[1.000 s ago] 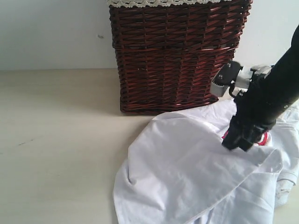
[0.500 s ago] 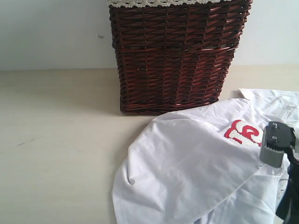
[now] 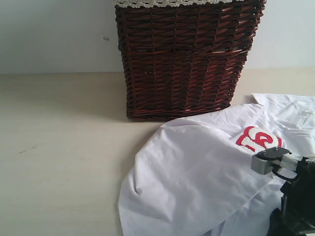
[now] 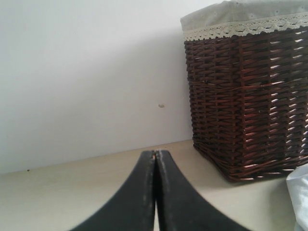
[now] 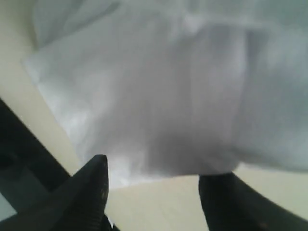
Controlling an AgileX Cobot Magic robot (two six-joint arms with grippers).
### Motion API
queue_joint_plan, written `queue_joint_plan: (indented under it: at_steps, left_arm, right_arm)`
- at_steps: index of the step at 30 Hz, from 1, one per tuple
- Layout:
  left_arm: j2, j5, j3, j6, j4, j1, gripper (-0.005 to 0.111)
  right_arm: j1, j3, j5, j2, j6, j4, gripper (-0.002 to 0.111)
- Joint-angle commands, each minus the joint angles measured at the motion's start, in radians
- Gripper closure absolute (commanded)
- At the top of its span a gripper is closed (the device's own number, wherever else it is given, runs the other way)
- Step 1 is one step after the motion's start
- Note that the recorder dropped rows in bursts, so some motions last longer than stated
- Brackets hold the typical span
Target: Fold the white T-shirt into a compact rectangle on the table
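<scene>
Right arm (image 3: 294, 199) dropped from red patch (image 3: 258, 139) to 5 o'clock corner. Left gripper (image 4: 155, 157) pinched closed, empty, idle over table (image 4: 48, 192). White T-shirt (image 3: 197, 172) crumpled at 5 o'clock of basket (image 3: 182, 64), unfolded. Right gripper (image 5: 154, 179) jaws apart, empty, above shirt edge (image 5: 163, 167), probably lining up edge grab.

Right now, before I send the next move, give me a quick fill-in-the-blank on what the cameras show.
The left gripper is ___.
The right gripper is ___, with nothing between its jaws.
The patch on the shirt is ___.
Behind the shirt on the table stands a wicker ___.
Missing words: shut, open, red, basket.
</scene>
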Motion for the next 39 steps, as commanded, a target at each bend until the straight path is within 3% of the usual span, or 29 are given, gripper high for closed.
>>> queue_joint_plan:
  at_steps: [1, 3, 8, 14, 21, 23, 39]
  left_arm:
    - [-0.006, 0.003, 0.0, -0.002, -0.001, -0.005, 0.107]
    - [-0.006, 0.003, 0.0, -0.002, -0.001, -0.005, 0.107]
    - [-0.006, 0.003, 0.0, -0.002, -0.001, -0.005, 0.107]
    - [-0.006, 0.003, 0.0, -0.002, -0.001, -0.005, 0.107]
    - [-0.006, 0.003, 0.0, -0.002, -0.001, -0.005, 0.107]
    - [-0.006, 0.003, 0.0, -0.002, -0.001, -0.005, 0.107]
    - [-0.006, 0.003, 0.0, -0.002, -0.001, -0.005, 0.107]
  right_arm:
    - [-0.005, 0.004, -0.111, 0.012, -0.015, 0.103, 0.055]
    - [-0.005, 0.004, -0.134, 0.012, -0.015, 0.109, 0.066]
    - [-0.005, 0.004, -0.137, 0.01, -0.029, 0.064, 0.109]
    - [-0.005, 0.002, -0.048, -0.068, -0.082, -0.118, 0.108]
    - [-0.005, 0.0, 0.272, -0.222, -0.552, -0.187, 0.108]
    - [-0.005, 0.0, 0.272, -0.252, -0.623, -0.182, 0.108]
    - [-0.005, 0.0, 0.272, -0.279, -0.571, -0.479, 0.108]
